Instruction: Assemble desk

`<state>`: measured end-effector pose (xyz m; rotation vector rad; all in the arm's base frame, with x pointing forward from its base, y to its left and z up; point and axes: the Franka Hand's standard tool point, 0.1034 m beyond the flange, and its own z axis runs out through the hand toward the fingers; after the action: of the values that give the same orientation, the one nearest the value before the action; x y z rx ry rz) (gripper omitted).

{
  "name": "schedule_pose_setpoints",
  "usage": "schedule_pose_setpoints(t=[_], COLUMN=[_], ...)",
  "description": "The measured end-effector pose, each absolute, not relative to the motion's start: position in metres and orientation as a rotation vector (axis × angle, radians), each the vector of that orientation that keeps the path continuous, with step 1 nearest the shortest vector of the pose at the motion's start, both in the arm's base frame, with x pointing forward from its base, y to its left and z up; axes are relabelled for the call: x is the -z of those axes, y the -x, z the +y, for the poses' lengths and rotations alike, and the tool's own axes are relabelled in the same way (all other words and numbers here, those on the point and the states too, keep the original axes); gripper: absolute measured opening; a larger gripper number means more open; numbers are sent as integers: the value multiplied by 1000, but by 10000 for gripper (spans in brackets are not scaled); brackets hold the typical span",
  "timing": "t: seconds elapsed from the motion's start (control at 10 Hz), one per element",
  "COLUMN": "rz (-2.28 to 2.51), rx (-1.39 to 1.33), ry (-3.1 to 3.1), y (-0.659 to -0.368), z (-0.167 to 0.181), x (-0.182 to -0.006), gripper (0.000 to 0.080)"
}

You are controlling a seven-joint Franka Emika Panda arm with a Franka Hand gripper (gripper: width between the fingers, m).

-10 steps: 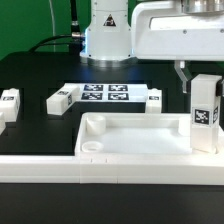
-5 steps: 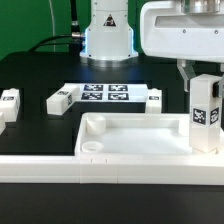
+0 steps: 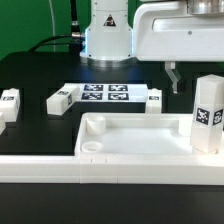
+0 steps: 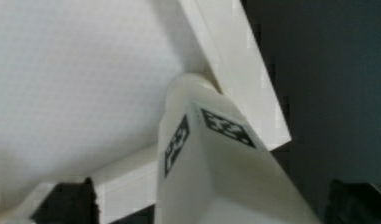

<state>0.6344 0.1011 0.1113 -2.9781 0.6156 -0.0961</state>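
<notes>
Rail: a long white rail [image 3: 40, 165] runs along the near edge of the black bench [image 3: 40, 70] and touches the near side of the desk top.
Desk top: the white tray [image 3: 130, 118] lies open side up just behind the rail, towards the exterior view's right. A round socket [image 3: 89, 146] shows in its near corner on the exterior view's left.
Upright leg: the upright leg [image 3: 207, 112] stands on end at the desk top's end on the exterior view's right, with one tag facing the camera. The wrist view looks down along it [image 4: 213, 150], showing tags on two faces and the tray's floor and rim beyond. Whether it is seated in a socket cannot be told.
Claw: the claw [image 4: 208, 203] hangs over the upright leg with its jaws apart, a dark finger on each side and a gap to the leg. It holds nothing. In the exterior view one finger [image 3: 173, 78] stands clear of the leg's side, its tip lower than the leg's top.
Slanted leg: the slanted leg [image 3: 62, 100] lies on the bench behind the desk top, just beside the marker board's end on the exterior view's left.
Edge leg: the edge leg [image 3: 9, 103] lies at the exterior view's left border, cut off by the frame.
Marker board: the marker board [image 3: 105, 94] lies flat mid-bench and carries several tags.
Far-side leg: the far-side leg [image 3: 152, 98] lies just beside the marker board's other end.
Robot base: the robot base [image 3: 108, 35] stands at the bench's far edge.
</notes>
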Motion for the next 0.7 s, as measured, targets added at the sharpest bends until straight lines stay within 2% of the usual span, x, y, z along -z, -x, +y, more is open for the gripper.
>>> schedule_pose_setpoints(t=[0.7], rz=[-293], rx=[130], ry=[3058], y=[-637], z=[102], x=[-110], gripper=[649])
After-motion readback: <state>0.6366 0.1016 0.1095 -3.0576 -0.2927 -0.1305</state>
